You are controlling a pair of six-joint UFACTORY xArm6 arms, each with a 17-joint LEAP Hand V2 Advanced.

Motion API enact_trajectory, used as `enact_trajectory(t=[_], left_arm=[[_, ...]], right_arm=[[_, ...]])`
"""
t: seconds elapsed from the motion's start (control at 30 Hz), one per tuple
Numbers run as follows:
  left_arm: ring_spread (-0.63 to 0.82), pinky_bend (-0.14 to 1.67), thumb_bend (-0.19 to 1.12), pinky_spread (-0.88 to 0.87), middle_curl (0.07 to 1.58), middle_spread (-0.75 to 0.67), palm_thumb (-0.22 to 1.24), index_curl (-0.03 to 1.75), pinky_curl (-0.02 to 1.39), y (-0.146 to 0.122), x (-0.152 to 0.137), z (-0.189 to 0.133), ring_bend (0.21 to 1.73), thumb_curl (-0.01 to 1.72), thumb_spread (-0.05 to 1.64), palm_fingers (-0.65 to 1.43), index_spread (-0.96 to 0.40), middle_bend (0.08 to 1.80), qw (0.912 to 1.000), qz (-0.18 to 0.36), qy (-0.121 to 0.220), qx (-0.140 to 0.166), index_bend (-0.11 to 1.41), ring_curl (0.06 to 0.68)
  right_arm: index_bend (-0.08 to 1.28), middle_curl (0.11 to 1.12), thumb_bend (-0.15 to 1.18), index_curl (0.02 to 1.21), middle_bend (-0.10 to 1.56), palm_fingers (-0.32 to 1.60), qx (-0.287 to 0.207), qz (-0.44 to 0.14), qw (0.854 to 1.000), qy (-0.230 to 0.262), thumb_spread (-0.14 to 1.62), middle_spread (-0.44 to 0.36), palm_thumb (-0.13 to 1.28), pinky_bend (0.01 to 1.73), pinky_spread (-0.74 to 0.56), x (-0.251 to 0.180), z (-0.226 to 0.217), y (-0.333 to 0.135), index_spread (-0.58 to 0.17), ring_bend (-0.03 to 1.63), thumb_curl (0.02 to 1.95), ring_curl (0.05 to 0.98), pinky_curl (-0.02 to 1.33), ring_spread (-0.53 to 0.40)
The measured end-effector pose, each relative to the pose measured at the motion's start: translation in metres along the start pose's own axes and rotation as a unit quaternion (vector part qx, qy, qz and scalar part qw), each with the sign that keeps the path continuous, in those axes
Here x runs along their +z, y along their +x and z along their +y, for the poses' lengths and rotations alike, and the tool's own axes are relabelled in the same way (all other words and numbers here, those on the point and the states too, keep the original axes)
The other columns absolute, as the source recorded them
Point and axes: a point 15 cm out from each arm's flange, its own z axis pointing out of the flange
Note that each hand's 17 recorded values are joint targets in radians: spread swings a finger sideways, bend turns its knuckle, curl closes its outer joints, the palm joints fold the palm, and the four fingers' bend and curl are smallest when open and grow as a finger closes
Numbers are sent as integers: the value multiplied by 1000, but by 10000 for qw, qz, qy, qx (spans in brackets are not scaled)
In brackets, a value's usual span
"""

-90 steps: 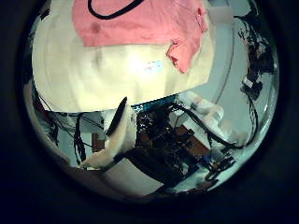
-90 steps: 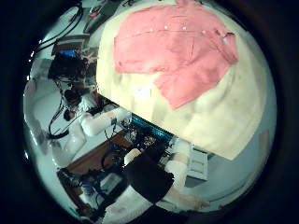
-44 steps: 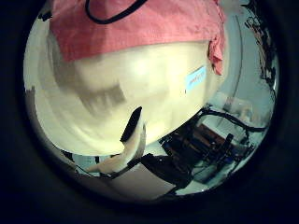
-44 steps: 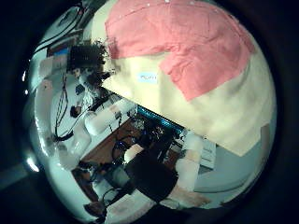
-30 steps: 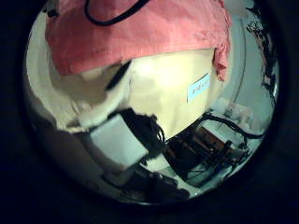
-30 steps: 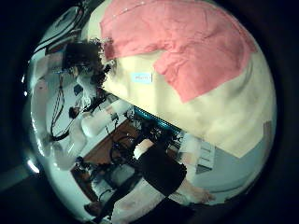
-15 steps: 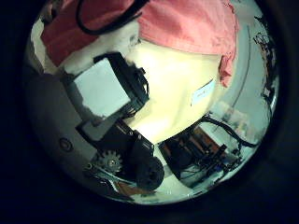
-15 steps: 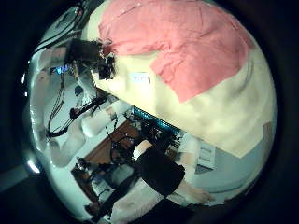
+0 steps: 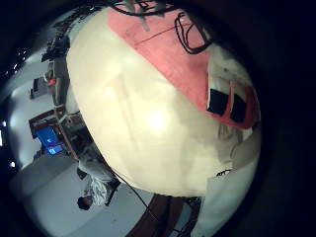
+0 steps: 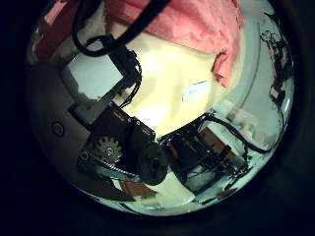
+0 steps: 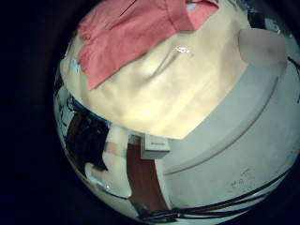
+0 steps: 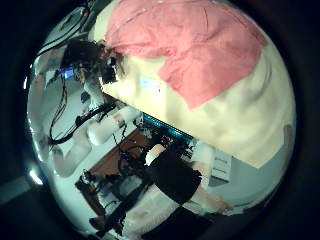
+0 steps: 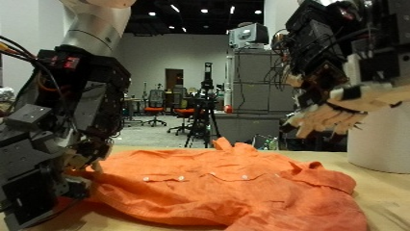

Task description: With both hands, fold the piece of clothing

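Observation:
An orange button shirt (image 13: pixel 217 183) lies spread out and a little rumpled on the pale table (image 13: pixel 385 207). My left hand (image 13: pixel 58 135) is down at table level, against the shirt's edge on its side. Parts of it (image 10: pixel 108 128) fill the left thumb side palm view in front of the shirt (image 10: pixel 187 25). My right hand (image 13: pixel 336 67) hangs well above the shirt's other side, with fingers (image 13: pixel 327 117) close together and loosely bent and nothing in them. From that palm the whole shirt (image 12: pixel 190 45) shows below.
A tall white cylinder (image 13: pixel 381 135) stands at the table's edge under my right arm. A small pale label (image 12: pixel 150 84) is stuck on the table near the shirt's hem. The table edge (image 12: pixel 180 125) drops off to equipment below.
The left palm has sunk close to the table and the shirt's edge, and its own black and white parts have swung into its view. The right palm has drifted only slightly.

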Motion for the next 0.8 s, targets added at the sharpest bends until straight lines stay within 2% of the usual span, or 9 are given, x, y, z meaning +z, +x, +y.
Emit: enact_trajectory(t=[0.27, 0.47, 0.57, 0.8], left_arm=[[-448, 1269, -14, -615, 1008, -604, 897, 909, 629, 3, -4, -2, 1348, 681, 890, 1057, -651, 904, 10000, -19, -36, 36, 417, 575], [-444, 1282, -14, -607, 1051, -614, 891, 998, 622, 7, -6, -2, 1352, 714, 888, 1053, -675, 887, 9999, -13, -81, 68, 374, 571], [-442, 1285, -14, -604, 1069, -619, 888, 1037, 617, 7, -9, -2, 1353, 727, 888, 1055, -685, 877, 10000, -15, -68, 64, 351, 568], [-440, 1290, -14, -600, 1102, -629, 878, 1115, 608, 6, -12, -3, 1354, 751, 897, 1058, -705, 846, 10000, -21, -65, 64, 301, 562]], right_arm=[[146, 363, -13, 271, 224, 217, -267, 156, 9992, 258, 1152, 32, 478, 216, 232, 34, -23, 0, -308, 292, 282, 280, 321, 113], [142, 348, -20, 265, 175, 62, -330, 317, 9969, 639, 1056, 31, 531, 275, 244, 52, -49, 9, -304, 247, 310, 273, 342, 148], [141, 338, -20, 257, 179, 27, -418, 314, 9976, 459, 1020, 37, 556, 298, 252, 76, -49, 6, -297, 255, 321, 270, 344, 160], [148, 331, -24, 254, 191, 7, -572, 531, 9966, 251, 973, 38, 604, 310, 255, 86, -51, 5, -290, 281, 338, 274, 342, 180]])
